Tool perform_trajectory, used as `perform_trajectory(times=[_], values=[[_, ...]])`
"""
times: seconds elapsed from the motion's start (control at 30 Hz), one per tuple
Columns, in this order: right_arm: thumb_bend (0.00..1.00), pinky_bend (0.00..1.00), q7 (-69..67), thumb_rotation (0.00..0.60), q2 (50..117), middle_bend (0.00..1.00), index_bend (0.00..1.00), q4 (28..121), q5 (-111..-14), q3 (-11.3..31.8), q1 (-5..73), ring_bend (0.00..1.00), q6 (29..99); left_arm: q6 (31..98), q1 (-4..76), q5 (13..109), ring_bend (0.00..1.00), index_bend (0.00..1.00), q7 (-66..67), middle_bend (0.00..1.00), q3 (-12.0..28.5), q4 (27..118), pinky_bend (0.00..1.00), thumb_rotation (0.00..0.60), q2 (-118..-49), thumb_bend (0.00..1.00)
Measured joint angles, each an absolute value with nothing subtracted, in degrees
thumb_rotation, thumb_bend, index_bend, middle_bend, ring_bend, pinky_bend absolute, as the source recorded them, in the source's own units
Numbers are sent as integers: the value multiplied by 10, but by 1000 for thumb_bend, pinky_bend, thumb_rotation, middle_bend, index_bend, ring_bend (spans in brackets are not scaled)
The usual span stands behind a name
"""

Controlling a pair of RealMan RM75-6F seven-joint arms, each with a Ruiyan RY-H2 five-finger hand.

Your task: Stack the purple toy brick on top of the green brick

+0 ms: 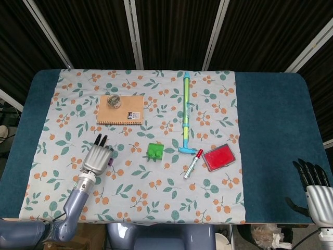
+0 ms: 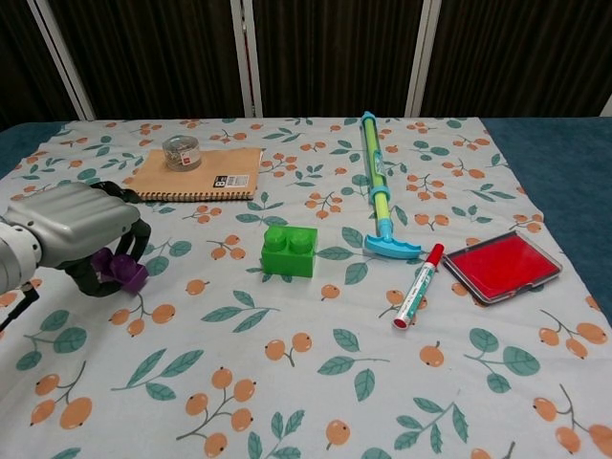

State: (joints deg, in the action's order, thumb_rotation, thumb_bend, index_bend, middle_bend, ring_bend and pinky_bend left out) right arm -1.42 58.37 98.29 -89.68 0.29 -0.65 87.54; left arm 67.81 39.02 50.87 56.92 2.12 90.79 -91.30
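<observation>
The purple toy brick (image 2: 121, 271) is held in my left hand (image 2: 81, 234), whose fingers curl around it; it sits slightly off the cloth at the left. In the head view the left hand (image 1: 97, 159) covers most of the purple brick (image 1: 111, 162), only a sliver showing at its right side. The green brick (image 2: 289, 251) stands on the floral cloth to the right of that hand, also in the head view as the green brick (image 1: 154, 151). My right hand (image 1: 314, 185) hangs off the table's near right corner, fingers apart, holding nothing.
A brown notebook (image 2: 197, 173) with a tape roll (image 2: 180, 152) on it lies behind the left hand. A long teal and green toy pump (image 2: 376, 187), a red marker (image 2: 417, 287) and a red stamp pad (image 2: 501, 265) lie right of the green brick.
</observation>
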Motion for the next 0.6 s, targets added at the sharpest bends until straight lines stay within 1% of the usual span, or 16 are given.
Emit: perform_trajectory(times=[0.23,0.4,0.6], values=[[222,0,-13,600,584,64,0,984,-900,2,-6,0,876,702,396,486,66,514,598,478,41,960,0,600,-878,402],[221,0,-10,600,585,64,0,985,-900,2,-7,0,876,718,405,448,68,512,616,477,67,996,0,600,-861,395],[221,0,-8,600,586,64,0,984,-899,2,-5,0,874,748,423,403,86,517,636,484,107,1024,0,600,-862,391]])
